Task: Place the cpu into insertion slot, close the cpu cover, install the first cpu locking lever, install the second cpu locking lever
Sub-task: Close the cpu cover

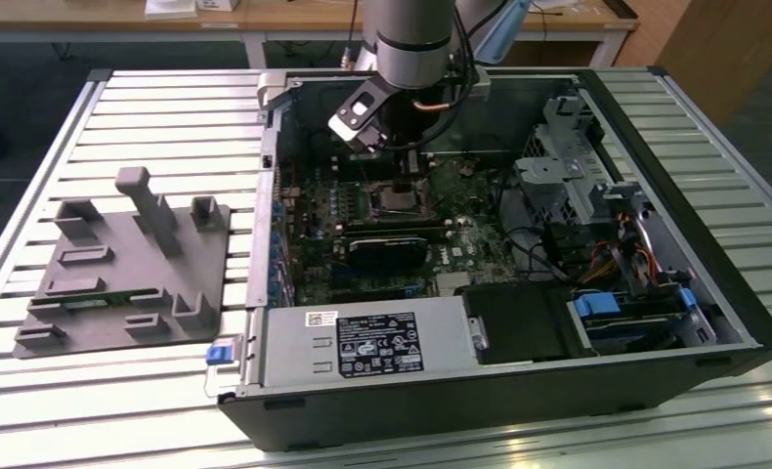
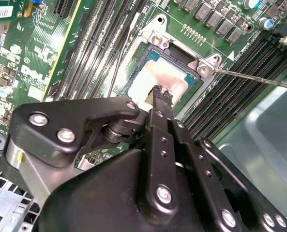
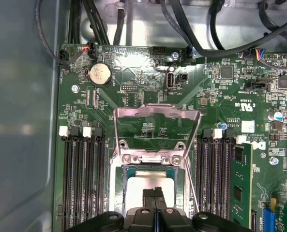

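Observation:
The cpu (image 2: 174, 72) (image 3: 143, 181), pale and silvery-beige, lies flat inside the insertion slot (image 2: 155, 36) (image 3: 148, 158) on the green board. In both wrist views my gripper (image 2: 161, 92) (image 3: 155, 192) hangs right over the chip, its two black fingers pressed together and the tips at the chip's top face. The cpu cover (image 3: 158, 112) stands swung back, off the slot. A thin locking lever (image 2: 254, 77) sticks out loose beside the slot. In the exterior view the gripper (image 1: 405, 176) reaches down into the open computer case over the slot (image 1: 406, 198).
Long black memory slots (image 3: 80, 179) (image 2: 230, 92) flank the slot on both sides. A black block (image 1: 386, 249) sits just in front of it. Cables and drive cages (image 1: 569, 176) fill the exterior view's right. A grey fixture (image 1: 125, 264) lies outside the case.

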